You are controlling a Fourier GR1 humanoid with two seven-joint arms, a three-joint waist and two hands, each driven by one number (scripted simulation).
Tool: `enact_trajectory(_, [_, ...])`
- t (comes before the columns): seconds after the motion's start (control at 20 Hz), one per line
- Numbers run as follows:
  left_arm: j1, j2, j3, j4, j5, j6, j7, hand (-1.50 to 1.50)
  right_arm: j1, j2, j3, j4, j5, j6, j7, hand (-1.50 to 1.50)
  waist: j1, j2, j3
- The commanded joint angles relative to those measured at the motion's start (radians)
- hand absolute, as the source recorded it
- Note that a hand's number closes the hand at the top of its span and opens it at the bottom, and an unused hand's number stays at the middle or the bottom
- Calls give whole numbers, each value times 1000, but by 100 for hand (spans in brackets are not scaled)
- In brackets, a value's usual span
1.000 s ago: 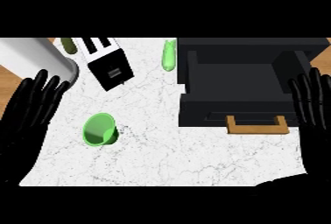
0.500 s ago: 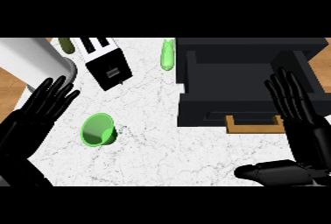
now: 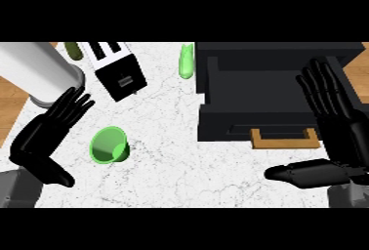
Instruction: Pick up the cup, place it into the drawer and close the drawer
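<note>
A green cup (image 3: 109, 145) lies on its side on the white marbled counter (image 3: 180, 161), mouth toward me. Just left of it my left hand (image 3: 45, 134) is open, fingers straight and pointing up-right, not touching the cup. At the right stands a dark drawer unit (image 3: 270, 83) with its drawer pulled open and a wooden handle (image 3: 284, 142) at its front. My right hand (image 3: 338, 127) is open over the drawer's right side, thumb stretched left below the handle.
A white cylinder (image 3: 36, 73) stands at the back left. Beside it is a black-and-white toaster (image 3: 115, 71). A pale green object (image 3: 186, 61) lies at the back, left of the drawer unit. Wooden floor shows beyond the counter's left edge.
Both hands have moved inward from the edges: the left toward the cup, the right over the drawer's right side with its thumb spreading out. The cup and drawer have not moved.
</note>
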Motion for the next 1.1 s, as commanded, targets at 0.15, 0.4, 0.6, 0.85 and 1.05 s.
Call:
enact_trajectory(0.15, [-55,-16,3,272,-225,17,-211,-150,-33,-3,-24,97,18,22,-74,-150,0,0,0])
enact_trajectory(0.4, [-151,12,4,555,-346,6,-396,-150,-57,-23,-52,-10,-29,18,37,-150,-10,1,-1])
enact_trajectory(0.6, [-156,13,-18,652,-409,20,-526,-150,-124,-14,-54,178,17,31,-80,-150,0,2,-1])
enact_trajectory(0.85, [-248,35,-27,905,-495,77,-706,-150,-154,-39,-74,43,-52,26,87,-150,-17,6,-3])
enact_trajectory(1.05, [-278,46,-37,980,-511,68,-756,-150,-150,-26,-69,41,-24,6,64,-150,-20,8,-3])
